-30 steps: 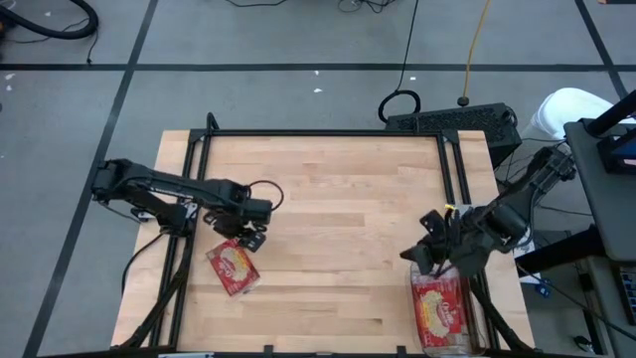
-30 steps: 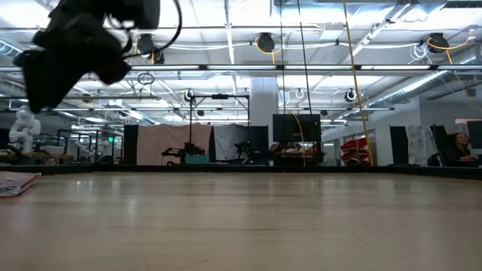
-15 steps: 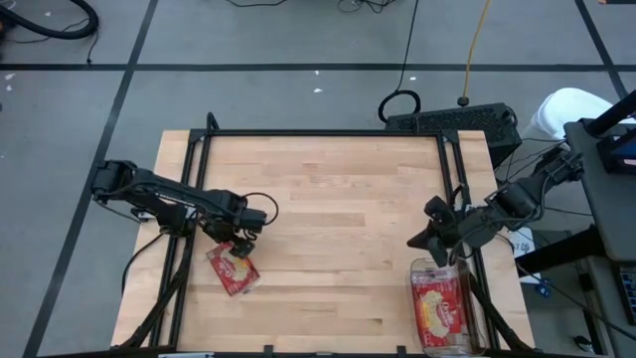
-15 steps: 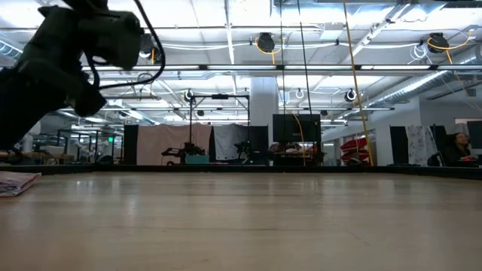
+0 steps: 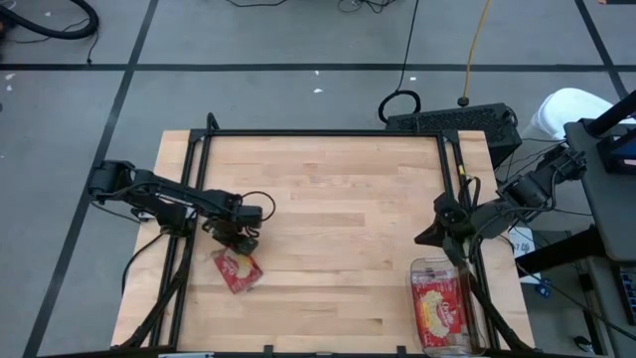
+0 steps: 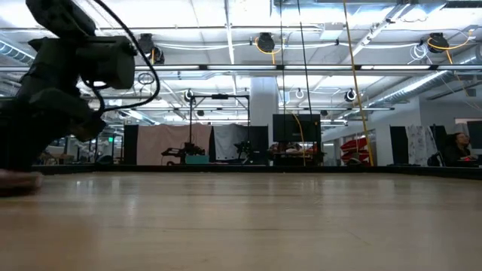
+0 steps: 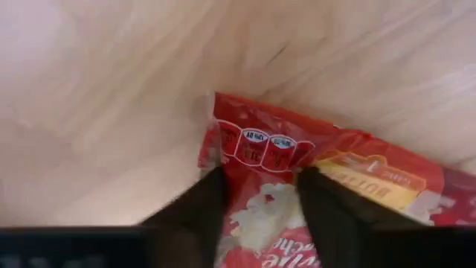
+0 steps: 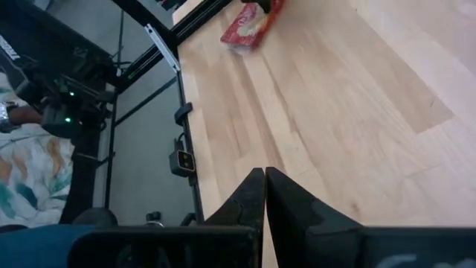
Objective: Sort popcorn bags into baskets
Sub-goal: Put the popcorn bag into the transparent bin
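Picking up is the step in hand: the left gripper point(image 7: 256, 205), fingers partly open astride a popcorn bag point(image 5: 237, 270) flat on the counter point(image 5: 328, 199), must close, lift and carry to the clear basket point(image 5: 418, 328); the right gripper point(image 5: 437, 235) waits shut.

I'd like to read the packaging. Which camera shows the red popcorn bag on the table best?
The left wrist view: the popcorn bag fills the lower right of the picture, printed face up, with the left gripper fingers on it. The high view shows it small under that gripper. The right wrist view shows it far off. The low view shows only a blurred end of it.
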Robot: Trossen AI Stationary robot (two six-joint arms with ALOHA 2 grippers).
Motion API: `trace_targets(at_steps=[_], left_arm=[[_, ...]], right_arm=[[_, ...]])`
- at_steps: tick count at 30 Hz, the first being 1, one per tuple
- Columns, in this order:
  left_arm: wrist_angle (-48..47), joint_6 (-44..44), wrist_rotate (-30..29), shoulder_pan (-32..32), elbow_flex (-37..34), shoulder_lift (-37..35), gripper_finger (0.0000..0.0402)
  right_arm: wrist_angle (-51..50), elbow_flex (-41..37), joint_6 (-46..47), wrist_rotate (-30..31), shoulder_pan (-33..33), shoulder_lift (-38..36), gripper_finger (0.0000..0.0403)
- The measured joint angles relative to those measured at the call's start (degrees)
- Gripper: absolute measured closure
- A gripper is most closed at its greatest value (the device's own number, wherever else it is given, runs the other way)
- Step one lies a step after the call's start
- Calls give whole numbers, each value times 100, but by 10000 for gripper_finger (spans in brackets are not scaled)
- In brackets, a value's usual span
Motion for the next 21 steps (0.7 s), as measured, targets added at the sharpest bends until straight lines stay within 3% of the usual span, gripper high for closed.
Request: trace_targets(at_steps=[4, 6, 10, 14, 17, 21], left_arm=[[107, 255, -503, 4, 341, 18, 352], [92, 271, -815, 7, 530, 29, 384], [87, 564, -1522, 19, 1129, 34, 382], [71, 1593, -2254, -46, 1888, 34, 391], [97, 2393, -2916, -48, 2489, 28, 391], [501, 3726, -3584, -52, 3171, 28, 385]], right_arm=[[-20, 0, -81, 2, -74, -10, 396], [-81, 0, -81, 2, -178, 5, 396], [-116, 0, 36, 3, -456, 23, 396], [-357, 0, 689, -91, -860, 138, 397], [-585, 0, 1155, -692, -1218, 415, 397], [79, 0, 1126, -1209, -1458, 905, 397]])
